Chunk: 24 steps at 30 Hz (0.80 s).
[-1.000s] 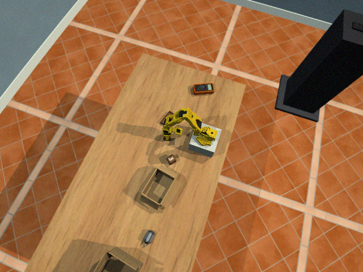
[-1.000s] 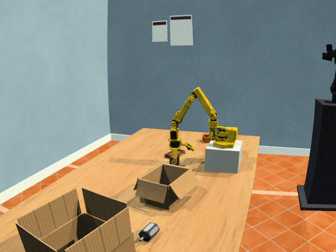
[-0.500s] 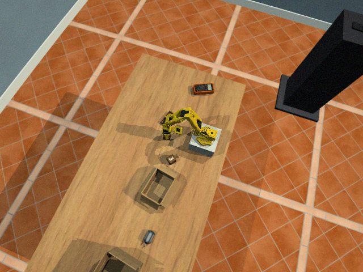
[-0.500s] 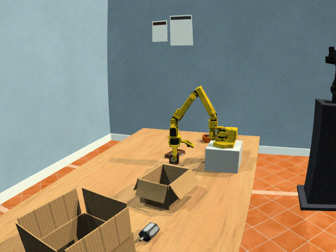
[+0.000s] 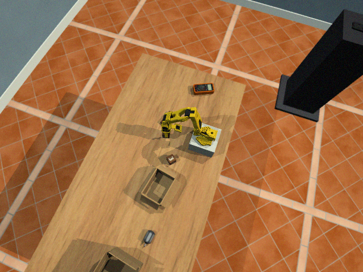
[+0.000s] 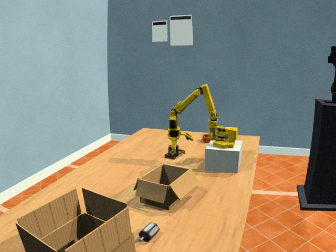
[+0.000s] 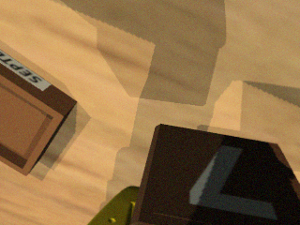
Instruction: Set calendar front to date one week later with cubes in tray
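Observation:
My gripper point(image 5: 166, 134) points straight down and is shut on a dark brown cube point(image 7: 216, 178) with a grey angular digit on the face I see; which digit it is I cannot tell. In the exterior view the gripper point(image 6: 173, 146) holds the cube point(image 6: 171, 151) low over the table, close to the brown calendar tray point(image 6: 175, 157). In the wrist view the tray point(image 7: 23, 127) lies to the left, apart from the held cube, with a white month label starting "SEPT". The part of the tray I see is empty. A second brown cube point(image 5: 171, 158) showing a 3 on top lies on the table.
An open cardboard box point(image 5: 158, 187) stands beyond the loose cube. A larger box point(image 5: 117, 262) is at the table's end, with a small grey canister point(image 5: 148, 236) near it. An orange multimeter point(image 5: 203, 88) lies behind the arm's white base block point(image 5: 202, 144).

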Tool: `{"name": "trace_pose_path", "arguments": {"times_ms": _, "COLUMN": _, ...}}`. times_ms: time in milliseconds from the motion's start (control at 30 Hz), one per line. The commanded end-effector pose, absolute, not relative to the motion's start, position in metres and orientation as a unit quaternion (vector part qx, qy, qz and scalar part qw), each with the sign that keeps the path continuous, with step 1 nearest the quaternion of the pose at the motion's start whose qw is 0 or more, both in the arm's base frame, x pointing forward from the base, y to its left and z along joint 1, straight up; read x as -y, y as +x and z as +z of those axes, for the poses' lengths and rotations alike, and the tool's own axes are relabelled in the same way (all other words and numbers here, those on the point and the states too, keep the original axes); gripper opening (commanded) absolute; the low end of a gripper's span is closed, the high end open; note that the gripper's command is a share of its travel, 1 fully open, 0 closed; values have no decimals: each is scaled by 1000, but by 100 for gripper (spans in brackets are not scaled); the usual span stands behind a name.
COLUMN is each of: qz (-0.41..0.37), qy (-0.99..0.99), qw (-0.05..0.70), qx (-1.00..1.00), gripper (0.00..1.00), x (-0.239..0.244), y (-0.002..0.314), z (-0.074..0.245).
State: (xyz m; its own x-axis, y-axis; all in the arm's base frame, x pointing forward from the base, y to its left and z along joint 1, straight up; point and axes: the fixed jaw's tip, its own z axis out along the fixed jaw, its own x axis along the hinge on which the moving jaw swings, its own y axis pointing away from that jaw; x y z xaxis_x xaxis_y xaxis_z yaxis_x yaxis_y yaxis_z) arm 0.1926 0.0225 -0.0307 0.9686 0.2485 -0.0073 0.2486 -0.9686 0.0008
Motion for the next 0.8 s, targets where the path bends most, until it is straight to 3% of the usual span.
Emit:
{"name": "trace_pose_path", "arguments": {"times_ms": 0, "qz": -4, "qy": 992, "qw": 0, "qx": -124, "gripper": 0, "x": -21, "y": 191, "z": -26}}
{"name": "trace_pose_path", "arguments": {"times_ms": 767, "qz": -4, "qy": 992, "qw": 0, "qx": -123, "gripper": 0, "x": -24, "y": 190, "z": -33}}
